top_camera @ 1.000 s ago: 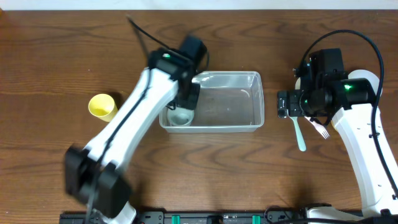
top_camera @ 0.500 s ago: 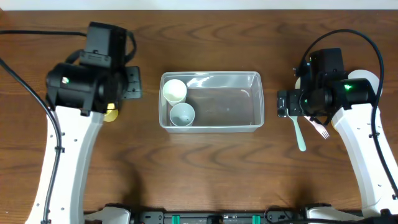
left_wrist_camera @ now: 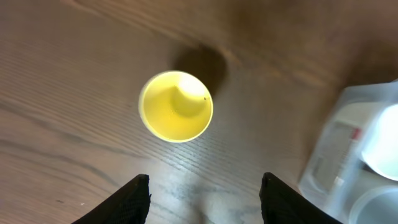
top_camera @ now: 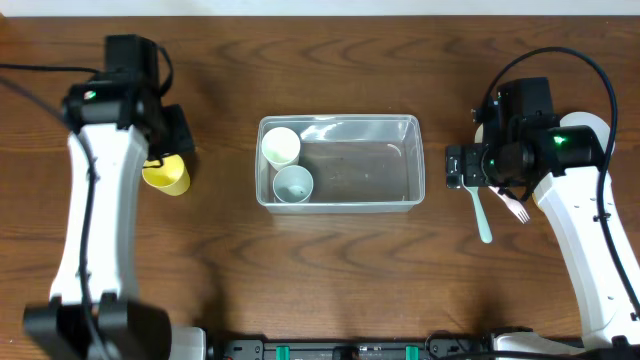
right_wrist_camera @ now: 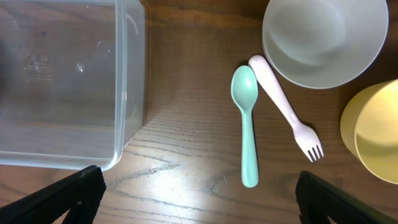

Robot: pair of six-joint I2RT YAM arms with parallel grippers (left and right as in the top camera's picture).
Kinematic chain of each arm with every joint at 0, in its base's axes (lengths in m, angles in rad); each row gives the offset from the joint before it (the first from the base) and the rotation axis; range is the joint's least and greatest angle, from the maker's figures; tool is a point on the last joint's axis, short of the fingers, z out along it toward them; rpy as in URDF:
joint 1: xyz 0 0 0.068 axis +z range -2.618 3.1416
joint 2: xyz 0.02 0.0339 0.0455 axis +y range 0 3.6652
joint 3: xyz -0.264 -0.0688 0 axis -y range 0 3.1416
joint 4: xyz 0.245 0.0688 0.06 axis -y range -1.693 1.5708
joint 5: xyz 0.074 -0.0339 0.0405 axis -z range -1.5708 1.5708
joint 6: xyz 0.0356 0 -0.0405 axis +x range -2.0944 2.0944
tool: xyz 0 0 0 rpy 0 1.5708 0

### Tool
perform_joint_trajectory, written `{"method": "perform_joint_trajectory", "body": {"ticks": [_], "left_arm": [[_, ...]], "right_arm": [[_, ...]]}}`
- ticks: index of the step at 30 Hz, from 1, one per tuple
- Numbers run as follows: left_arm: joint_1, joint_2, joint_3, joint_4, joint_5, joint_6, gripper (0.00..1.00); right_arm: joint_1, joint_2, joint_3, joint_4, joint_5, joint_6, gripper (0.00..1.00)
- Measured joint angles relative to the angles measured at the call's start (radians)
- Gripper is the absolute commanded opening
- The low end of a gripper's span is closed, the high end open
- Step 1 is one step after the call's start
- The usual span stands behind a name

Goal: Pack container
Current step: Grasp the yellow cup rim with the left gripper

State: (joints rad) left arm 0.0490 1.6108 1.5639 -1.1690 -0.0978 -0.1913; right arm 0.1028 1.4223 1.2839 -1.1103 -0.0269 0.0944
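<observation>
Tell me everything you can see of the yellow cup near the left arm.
The yellow cup is small, round and plain, plastic by its look, with one tiny dark speck inside the rim. It stands upright and empty on the wooden table, left of the clear container and apart from it. The open left claw hovers above it without touching, and nothing else touches it.

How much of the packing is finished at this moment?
Done: the white cup and pale blue cup sit in the container. In hand: nothing; the open left gripper hovers over the yellow cup. Left: that cup, the spoon, fork, white bowl and yellow bowl, all outside.
</observation>
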Motion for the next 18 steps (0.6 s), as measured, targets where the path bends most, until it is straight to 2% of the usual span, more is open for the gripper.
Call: {"method": "perform_joint_trajectory", "body": {"ticks": [13,14,18], "left_arm": [[0.017,0.331,-0.042,0.036,0.013,0.000,0.57],[0.021,0.343,-0.042,0.039,0.013,0.000,0.56],[0.035,0.385,-0.042,0.048,0.014,-0.010,0.35]], "right_arm": [[0.000,0.000,0.000,-0.003,0.000,0.000,0.99],[0.000,0.000,0.000,-0.004,0.000,0.000,0.99],[0.000,0.000,0.000,-0.004,0.000,0.000,0.99]]}}
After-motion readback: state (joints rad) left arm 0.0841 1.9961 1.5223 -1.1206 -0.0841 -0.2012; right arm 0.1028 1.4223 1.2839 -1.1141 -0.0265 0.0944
